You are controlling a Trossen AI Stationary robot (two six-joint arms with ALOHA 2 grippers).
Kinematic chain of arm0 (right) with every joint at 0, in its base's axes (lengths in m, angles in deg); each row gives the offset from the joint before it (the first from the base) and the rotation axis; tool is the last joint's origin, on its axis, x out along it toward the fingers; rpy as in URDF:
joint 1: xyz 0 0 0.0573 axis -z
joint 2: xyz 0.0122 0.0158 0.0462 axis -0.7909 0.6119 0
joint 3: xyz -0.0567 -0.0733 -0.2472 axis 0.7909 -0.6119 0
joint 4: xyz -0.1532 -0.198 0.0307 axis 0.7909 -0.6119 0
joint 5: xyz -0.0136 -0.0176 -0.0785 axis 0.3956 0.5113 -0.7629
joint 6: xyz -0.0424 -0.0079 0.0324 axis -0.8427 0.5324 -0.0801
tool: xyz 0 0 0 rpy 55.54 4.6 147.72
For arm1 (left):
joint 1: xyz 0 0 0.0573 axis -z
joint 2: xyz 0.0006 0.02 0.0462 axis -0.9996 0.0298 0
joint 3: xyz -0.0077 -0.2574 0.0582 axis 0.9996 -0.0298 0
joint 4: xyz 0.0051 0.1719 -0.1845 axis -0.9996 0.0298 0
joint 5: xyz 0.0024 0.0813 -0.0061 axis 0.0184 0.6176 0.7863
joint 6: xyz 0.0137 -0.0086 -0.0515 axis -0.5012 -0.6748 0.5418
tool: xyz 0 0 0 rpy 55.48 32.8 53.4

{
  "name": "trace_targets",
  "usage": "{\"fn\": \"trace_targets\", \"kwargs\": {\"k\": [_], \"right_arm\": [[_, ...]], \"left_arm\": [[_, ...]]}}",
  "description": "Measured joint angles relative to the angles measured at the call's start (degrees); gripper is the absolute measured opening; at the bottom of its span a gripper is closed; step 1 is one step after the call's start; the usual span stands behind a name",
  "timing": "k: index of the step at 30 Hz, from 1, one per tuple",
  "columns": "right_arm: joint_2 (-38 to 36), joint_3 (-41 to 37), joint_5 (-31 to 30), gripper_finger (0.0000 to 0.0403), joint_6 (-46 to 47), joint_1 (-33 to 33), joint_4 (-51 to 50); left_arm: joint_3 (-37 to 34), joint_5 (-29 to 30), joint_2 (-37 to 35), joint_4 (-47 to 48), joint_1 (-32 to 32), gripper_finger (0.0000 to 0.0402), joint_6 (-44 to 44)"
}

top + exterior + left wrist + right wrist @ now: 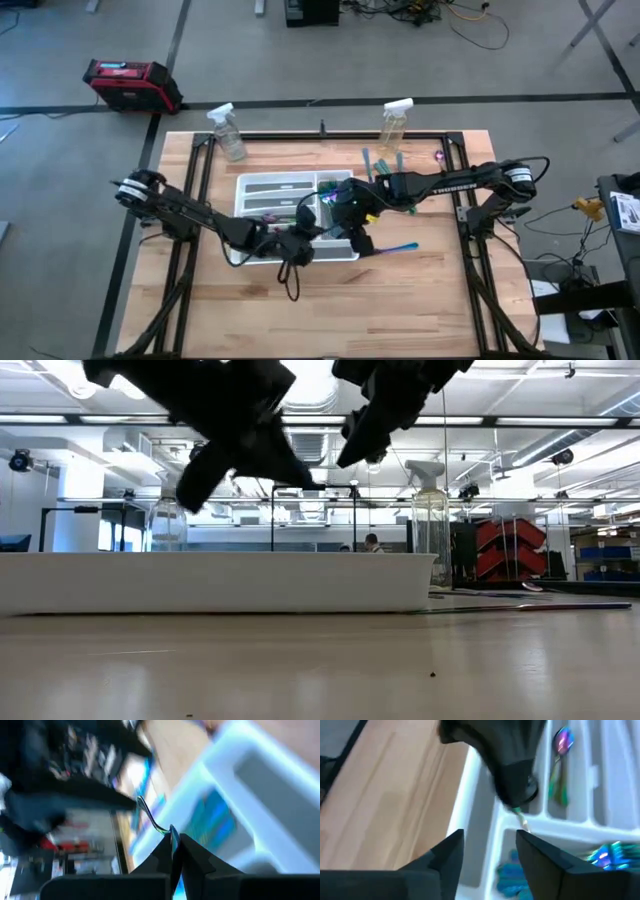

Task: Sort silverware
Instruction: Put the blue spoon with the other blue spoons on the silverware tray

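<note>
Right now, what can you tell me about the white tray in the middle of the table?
The white tray is a shallow organizer that looks like plastic, lying flat on the wooden table. Walls split it into long compartments. A shiny purple-and-green spoon lies in one, and blue-teal utensils in another. Both grippers hang over its near end: the left gripper shut on a thin utensil, the right gripper open.
</note>
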Motion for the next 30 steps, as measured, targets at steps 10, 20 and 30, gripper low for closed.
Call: {"fn": "trace_targets", "kwargs": {"k": [10,20,30], "right_arm": [[1.12,0.0,-4.04,0.0193,-1.12,0.57,5.64],[7.72,0.8,-4.02,0.0183,-1.97,1.65,18.38],[13.62,5.64,-4.02,0.0183,-5.58,2.37,18.65]], "left_arm": [[-12.03,5.21,-16.85,14.34,0.04,0.0,-0.45],[-24.65,5.37,-24.72,14.09,0.04,0.0,-15.53],[-26.19,4.73,-25.1,12.43,0.15,0.0,-31.08]]}}
